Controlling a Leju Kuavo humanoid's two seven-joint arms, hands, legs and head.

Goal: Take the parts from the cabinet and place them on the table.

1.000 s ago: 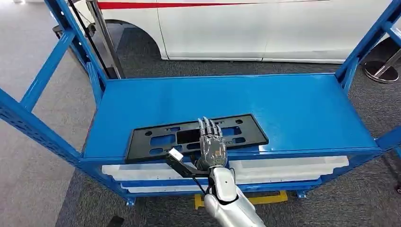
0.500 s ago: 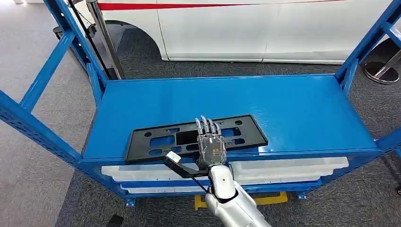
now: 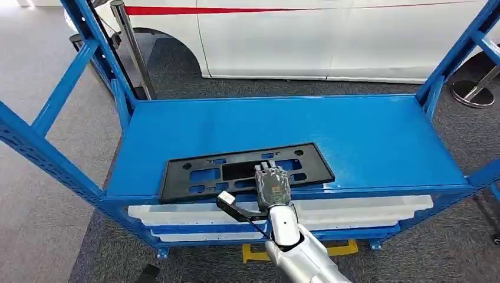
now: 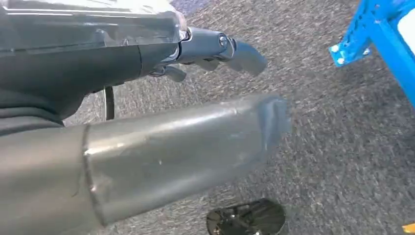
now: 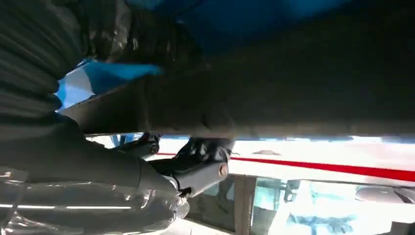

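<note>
Right hand (image 3: 272, 187) curled over near edge of black plate (image 3: 200, 175), apparently gripping; long axis running sideways along blue shelf (image 3: 365, 141).

Beyond the rack I've got a white vehicle (image 3: 330, 41) with a red stripe (image 3: 247, 8) along its side, parked on grey carpet (image 3: 35, 194). A round metal stand base (image 3: 473, 91) sits far right, and yellow floor marking (image 3: 330, 249) peeks out underneath.
</note>
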